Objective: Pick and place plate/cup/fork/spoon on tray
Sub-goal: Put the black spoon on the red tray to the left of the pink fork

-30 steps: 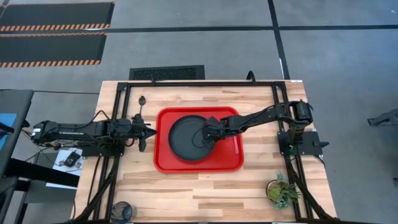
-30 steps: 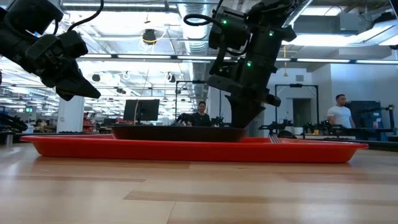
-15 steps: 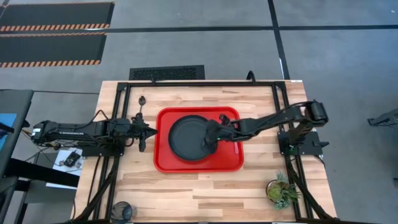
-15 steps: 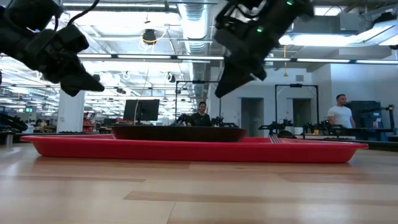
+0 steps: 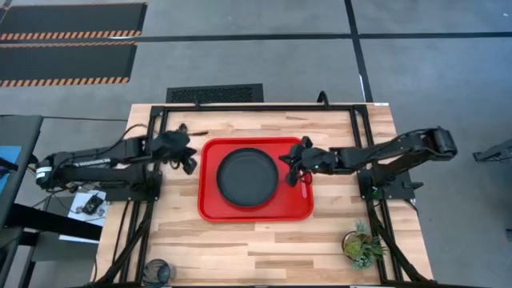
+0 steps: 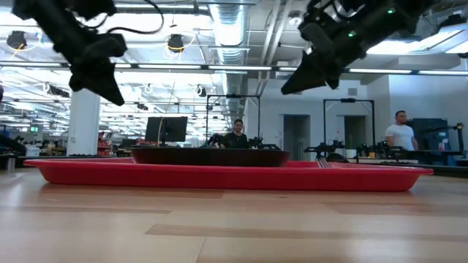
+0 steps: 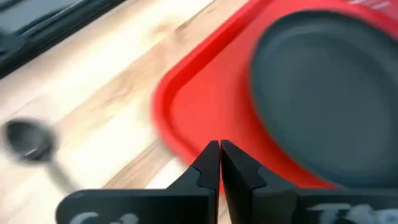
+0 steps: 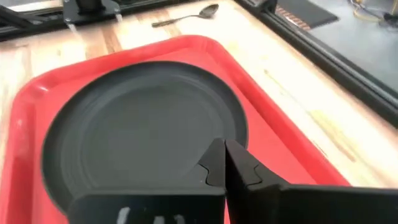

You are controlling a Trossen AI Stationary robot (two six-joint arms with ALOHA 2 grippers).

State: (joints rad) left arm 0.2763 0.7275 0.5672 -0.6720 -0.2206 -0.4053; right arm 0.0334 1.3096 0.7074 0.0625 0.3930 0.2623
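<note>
Your left gripper point(image 5: 190, 166) hangs above the wooden table point(image 5: 240, 240) just off the left rim of the tray, with its two dark fingers point(image 7: 208, 163) pressed together and nothing between them. Look past those fingertips in the left wrist view and you see the small dark spoon with an oval bowl point(image 7: 28, 142) lying on the bare wood, apart from the tray's corner; from overhead it lies near the table's far edge, beside the left arm.

Moving right, you find the large flat bright red rectangular plastic tray point(image 5: 210, 206) in the middle of the table, with the round dark grey-black plate point(image 5: 247, 178) lying flat inside it, slightly left of its middle. In the low view the plate sits level on the tray, and both grippers are raised well clear of it.

Further right, your right gripper point(image 5: 286, 164) hovers over the plate's right edge, jaws closed and carrying nothing. Just beside it, you can make out the red handle of the slim fork point(image 5: 305, 182) lying on the tray near its right rim.

At the near right corner of the table stands a small potted green plant point(image 5: 362, 246). A small dark round thing point(image 5: 158, 270) sits at the near left corner, too dim to identify.
</note>
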